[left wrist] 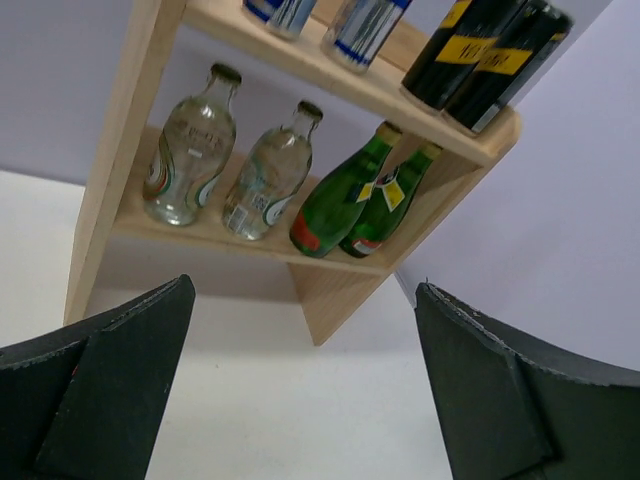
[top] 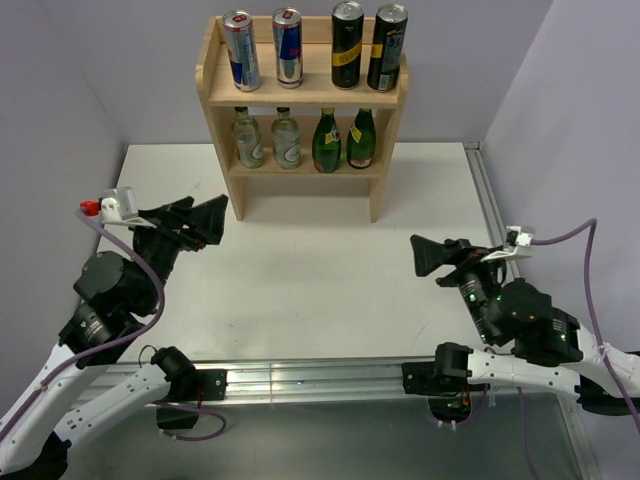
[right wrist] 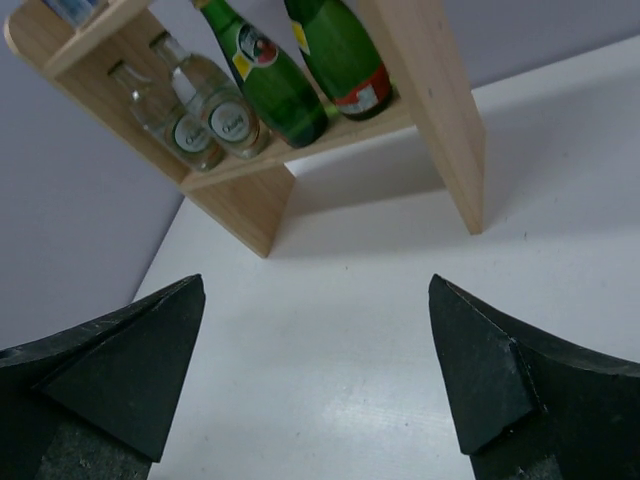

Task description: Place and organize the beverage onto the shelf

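**Drinks lined up on the shelf, both grippers empty**

A light-wood two-tier shelf [top: 240, 197] stands at the middle of the far edge of a white tabletop [top: 330, 290]. On its upper board are two silver-and-blue cans [top: 241, 50] and two black cans with yellow labels [top: 347, 45]. On the lower board are two clear glass bottles [top: 247, 138] and two green glass bottles [top: 326, 140]. All are upright and grouped by kind, and no drink is seen loose on the table, so the task looks finished or nearly so.

The main risk appears to be a careless further reach. The tall cans stand close together with no rim in front, so a bump could topple one into its neighbours. The left arm is also near the shelf's left side, and a sweep there could shove the whole unit.

The left gripper [left wrist: 305, 395] is held high near the left edge, pointing up at the shelf, fingers spread wide and holding nothing. The right gripper [right wrist: 315, 385] is held high near the right edge, aimed the same way, equally wide and empty.
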